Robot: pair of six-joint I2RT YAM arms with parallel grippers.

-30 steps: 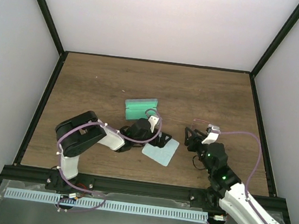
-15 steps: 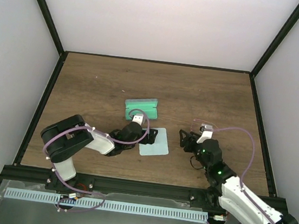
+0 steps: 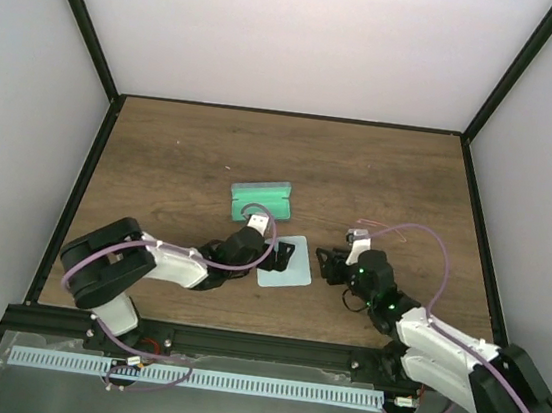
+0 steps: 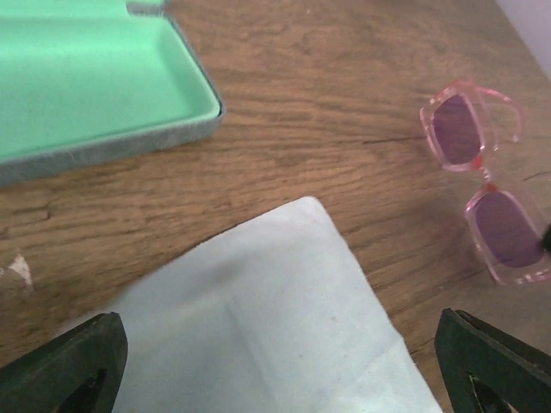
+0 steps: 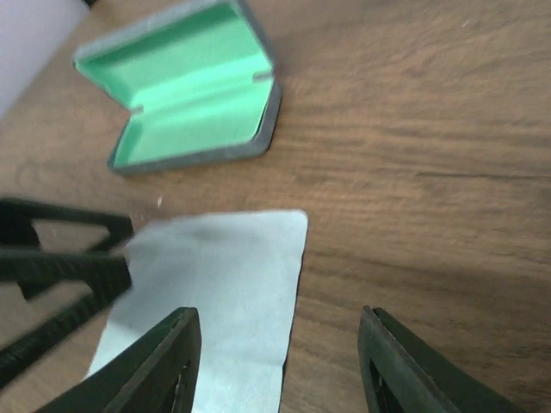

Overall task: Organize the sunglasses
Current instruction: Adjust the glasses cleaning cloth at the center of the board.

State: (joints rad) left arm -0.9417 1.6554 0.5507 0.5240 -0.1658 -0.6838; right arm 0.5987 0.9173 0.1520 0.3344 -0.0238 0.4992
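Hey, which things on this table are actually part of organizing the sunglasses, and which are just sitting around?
For the job:
- pink translucent plastic sunglasses
- open grey hard case with green lining
- pale blue square cleaning cloth, probably

Just there:
- brown wooden tabletop
- black metal frame rail

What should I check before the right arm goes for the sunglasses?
1. Case lid open: ok.
2. Case inside empty: ok.
3. Right gripper open and empty: ok.
4. Sunglasses lined up between the right fingers: not ok; the right wrist view doesn't show them.
5. Sunglasses arms folded: cannot tell.
6. Left gripper open above the cloth, apart from the sunglasses: ok.
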